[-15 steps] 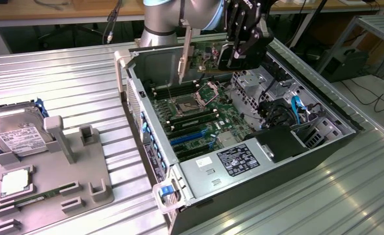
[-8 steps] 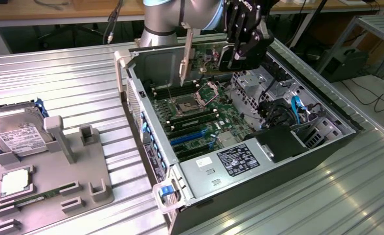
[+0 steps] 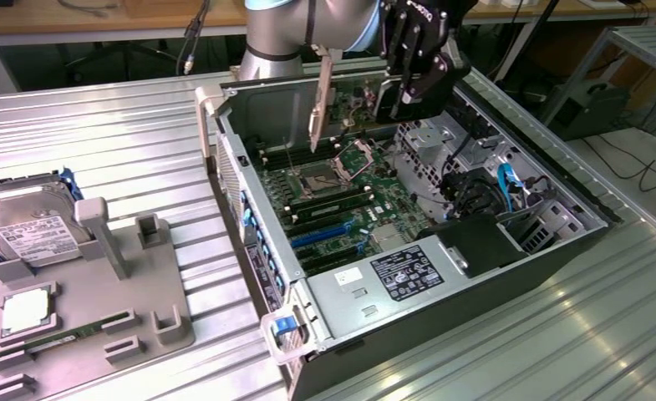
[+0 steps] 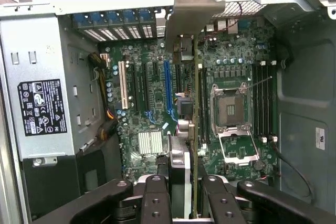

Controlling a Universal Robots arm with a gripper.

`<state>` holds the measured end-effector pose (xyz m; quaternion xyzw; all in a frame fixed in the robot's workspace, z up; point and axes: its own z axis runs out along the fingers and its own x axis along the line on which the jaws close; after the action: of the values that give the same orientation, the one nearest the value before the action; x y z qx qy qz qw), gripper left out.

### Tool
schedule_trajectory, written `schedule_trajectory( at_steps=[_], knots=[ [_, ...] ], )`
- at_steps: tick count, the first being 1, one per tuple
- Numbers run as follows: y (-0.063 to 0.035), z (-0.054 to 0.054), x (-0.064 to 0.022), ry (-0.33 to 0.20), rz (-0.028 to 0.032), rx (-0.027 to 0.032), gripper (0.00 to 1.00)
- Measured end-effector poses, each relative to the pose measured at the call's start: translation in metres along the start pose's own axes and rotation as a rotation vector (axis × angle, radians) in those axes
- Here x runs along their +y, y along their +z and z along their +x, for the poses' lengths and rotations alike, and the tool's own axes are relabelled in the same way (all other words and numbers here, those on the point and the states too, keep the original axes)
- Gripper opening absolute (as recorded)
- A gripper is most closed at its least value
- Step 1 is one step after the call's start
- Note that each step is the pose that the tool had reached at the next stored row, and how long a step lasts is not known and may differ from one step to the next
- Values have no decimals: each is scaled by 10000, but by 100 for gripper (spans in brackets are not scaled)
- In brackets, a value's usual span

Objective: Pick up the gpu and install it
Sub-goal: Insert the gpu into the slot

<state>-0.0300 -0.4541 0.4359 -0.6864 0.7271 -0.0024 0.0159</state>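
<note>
One misjudged tilt is risking trouble: the black two-fingered pincer point(image 4: 191, 203), jaws partly closed, is clamping the gpu point(image 4: 191, 14), a thin dark flat card with a pale metal bracket, edge-down above the open dark-walled computer case point(image 3: 473, 322). If lowered crooked, the bracket would be catching the rear wall, or the card edge missing the long blue plastic slot point(image 4: 167, 87). The open silver processor socket point(image 4: 231, 111) is lying close beside it. The boxy silver hard drive point(image 3: 33, 236) is resting well apart, over the ribbed metal surface point(image 3: 127, 142).

The gpu point(image 4: 191, 11) vanishes edge-on between the pincer point(image 4: 186, 187) fingers (print on the label point(image 4: 43, 106) too small to read).
</note>
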Motion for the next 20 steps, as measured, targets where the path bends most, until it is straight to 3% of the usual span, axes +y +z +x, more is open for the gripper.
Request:
schedule_trajectory(
  at_steps=[12,20],
  knots=[
    [2,0,0,-1093,23,-31,28],
    [110,2,5,-1049,18,-29,28]
  ],
)
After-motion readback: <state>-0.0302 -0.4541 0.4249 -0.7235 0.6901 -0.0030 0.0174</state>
